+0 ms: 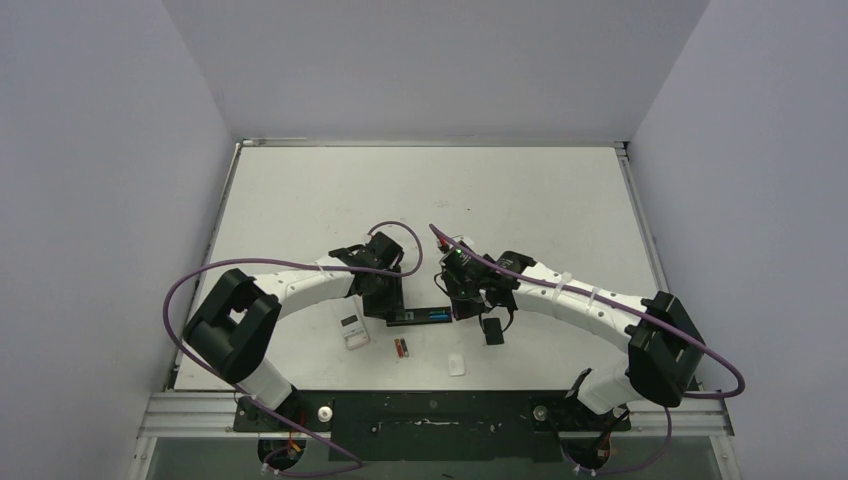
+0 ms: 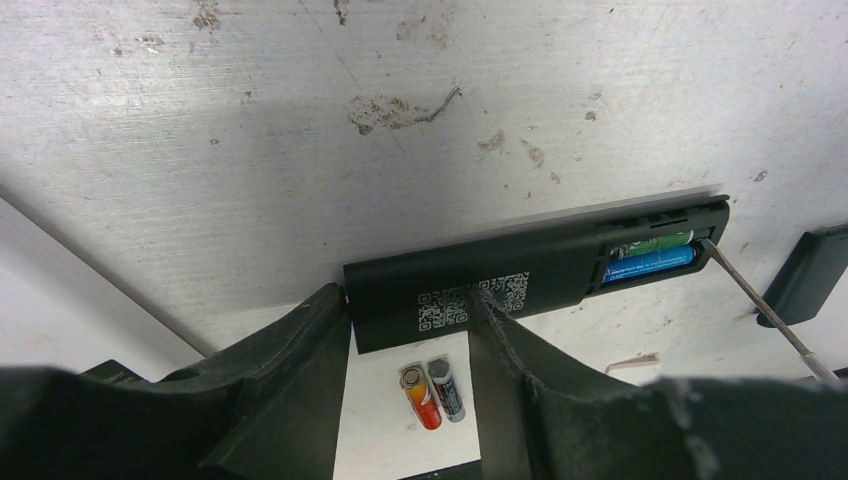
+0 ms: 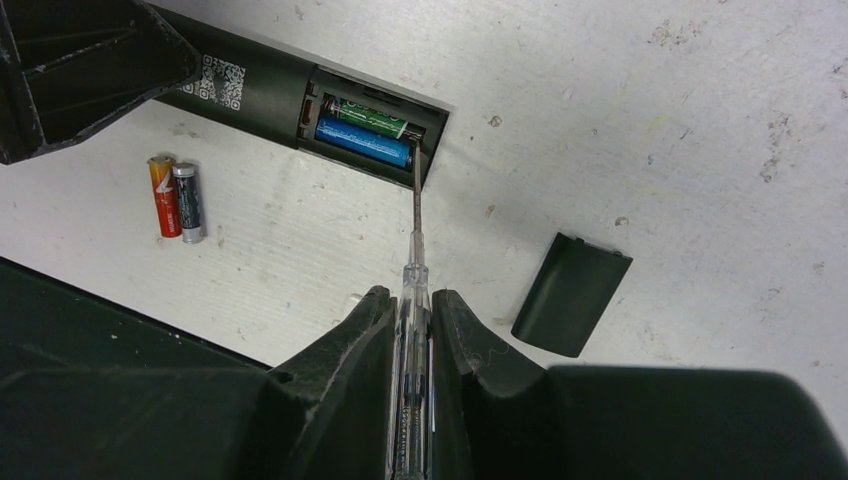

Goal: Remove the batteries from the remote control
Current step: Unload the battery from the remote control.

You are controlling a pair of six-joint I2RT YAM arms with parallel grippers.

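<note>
My left gripper point(image 2: 410, 312) steadies the black remote point(image 2: 560, 265). My right gripper point(image 3: 412, 300) pinches a screwdriver point(image 3: 415, 230), tip at the blue battery point(image 3: 362, 142) in its bay. Two loose batteries point(image 3: 177, 197) lie nearer on the desk point(image 3: 700, 120).

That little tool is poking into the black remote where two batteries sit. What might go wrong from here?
The screwdriver tip sits at the compartment's end by the green battery and blue battery; it may slip and scratch the remote. The left end effector braces only the remote's other end, so prying could twist it loose. A freed battery might roll away across the table.
</note>
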